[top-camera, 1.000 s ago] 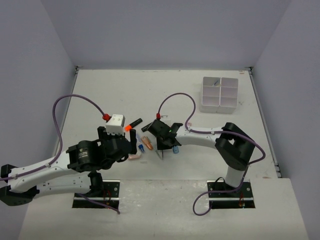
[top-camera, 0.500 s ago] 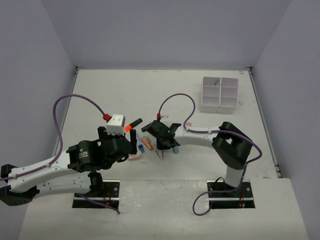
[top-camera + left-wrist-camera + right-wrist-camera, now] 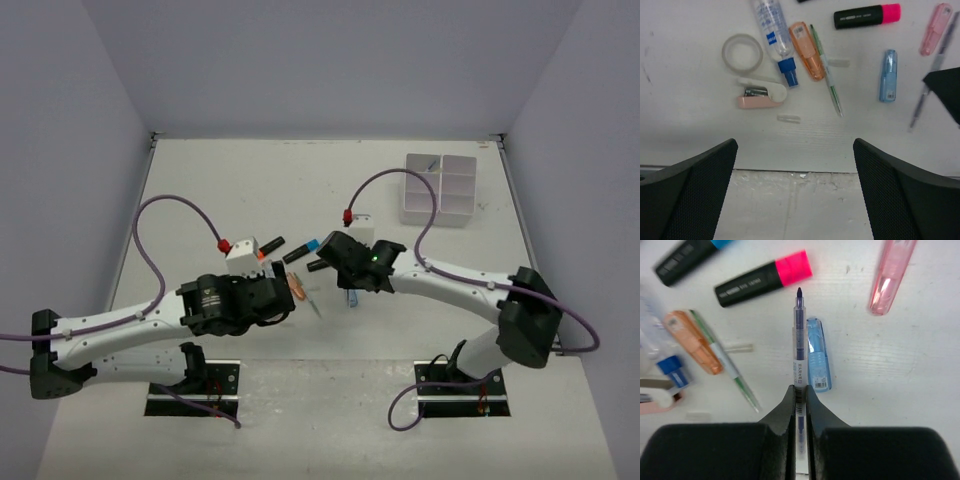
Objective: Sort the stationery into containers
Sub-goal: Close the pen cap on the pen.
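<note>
In the right wrist view my right gripper [image 3: 800, 390] is shut on a thin purple pen [image 3: 799, 325] that points away from it. The pen is off the table. A blue piece [image 3: 817, 355] lies just right of the pen, and a pink-capped highlighter [image 3: 762, 279] lies beyond its tip. In the top view the right gripper [image 3: 347, 282] is over the pile at mid-table. My left gripper [image 3: 795, 145] is open with nothing between its fingers, hanging over the left end of the pile. The white organiser box [image 3: 439, 188] stands far right.
The left wrist view shows a tape roll [image 3: 742, 51], a blue-capped bottle [image 3: 775, 35], an orange piece [image 3: 807, 44], a green pen [image 3: 826, 70], a pink stapler [image 3: 762, 96] and a pink piece [image 3: 936, 27]. The two grippers are close together. A seam [image 3: 790, 171] marks the table's edge.
The right gripper has closed on the purple pen, and its arm has swung its elbow out to the right. The left arm has shifted right, toward the pile, still open.
</note>
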You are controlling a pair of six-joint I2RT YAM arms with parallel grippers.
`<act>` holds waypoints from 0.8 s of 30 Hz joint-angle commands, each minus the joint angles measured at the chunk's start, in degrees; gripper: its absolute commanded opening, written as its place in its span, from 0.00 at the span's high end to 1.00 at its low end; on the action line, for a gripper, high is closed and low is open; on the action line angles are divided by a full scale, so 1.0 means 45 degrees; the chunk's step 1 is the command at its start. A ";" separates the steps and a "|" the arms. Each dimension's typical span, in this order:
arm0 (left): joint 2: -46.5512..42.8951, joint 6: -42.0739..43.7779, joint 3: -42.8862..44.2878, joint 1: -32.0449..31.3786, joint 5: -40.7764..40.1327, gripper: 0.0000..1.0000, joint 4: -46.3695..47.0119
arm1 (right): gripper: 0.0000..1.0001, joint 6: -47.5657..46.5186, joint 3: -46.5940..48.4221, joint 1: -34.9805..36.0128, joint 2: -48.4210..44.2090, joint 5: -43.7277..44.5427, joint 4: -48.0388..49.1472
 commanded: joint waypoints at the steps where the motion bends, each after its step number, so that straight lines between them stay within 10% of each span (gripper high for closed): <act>1: 0.1254 -0.5658 0.0155 -0.0134 0.1585 0.00 -0.0764 | 1.00 0.0090 -0.0310 -0.0026 -0.1729 0.1376 -0.0335; 10: 0.4839 -0.9892 0.0938 0.0059 0.0962 0.12 -0.1318 | 1.00 -0.0198 -0.1248 -0.0007 -0.3158 0.1460 0.0295; 24: 0.6402 -0.9130 0.0214 0.1682 0.2191 0.46 0.1062 | 1.00 -0.0398 -0.2461 -0.0007 -0.4600 0.1636 0.0467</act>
